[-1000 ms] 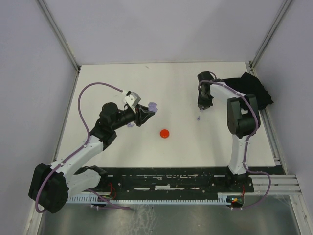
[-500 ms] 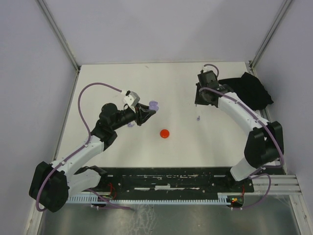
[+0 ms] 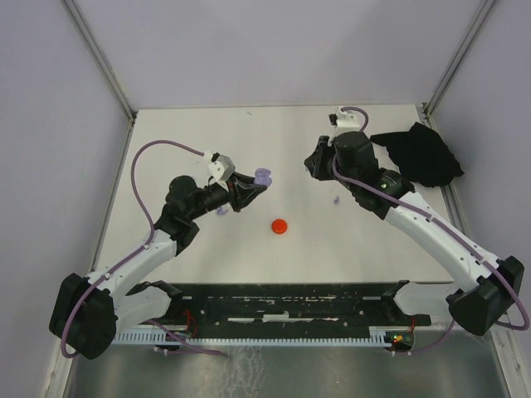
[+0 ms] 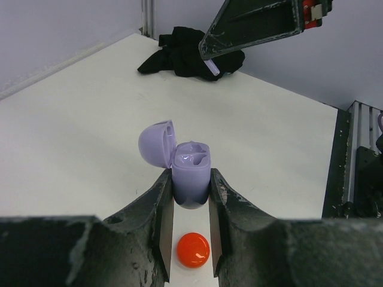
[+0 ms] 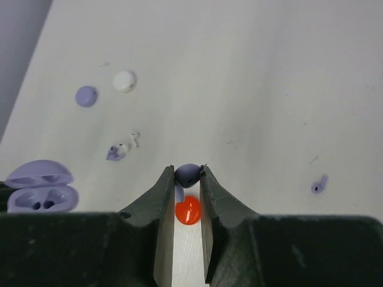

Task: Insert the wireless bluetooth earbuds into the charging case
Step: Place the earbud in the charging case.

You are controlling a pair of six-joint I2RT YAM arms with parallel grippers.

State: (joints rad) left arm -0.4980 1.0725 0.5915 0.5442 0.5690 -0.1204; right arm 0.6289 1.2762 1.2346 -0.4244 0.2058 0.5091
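My left gripper [image 4: 190, 179] is shut on the lilac charging case [image 4: 191, 169], held upright above the table with its lid [image 4: 157, 143] swung open to the left; the same case [image 3: 260, 177] shows left of centre in the top view. My right gripper [image 5: 187, 174] is shut on a lilac earbud [image 5: 188, 174], stem hanging down, and hovers [image 3: 314, 166] to the right of the case. Another lilac earbud [image 5: 319, 185] lies on the table [image 3: 337, 201]. A lilac earbud [image 5: 115, 153] and a whitish one [image 5: 133, 139] lie near the case.
A red disc [image 3: 280, 225] lies mid-table, under both grippers' lines of sight [image 5: 187, 210]. A lilac disc [image 5: 86, 95] and a white disc [image 5: 124, 81] lie further off. A black cloth [image 3: 419, 153] is heaped at the back right corner.
My right arm has swung up and to the left from the table's right side toward the case, carrying a lilac earbud. The left arm has raised and tilted the case slightly.
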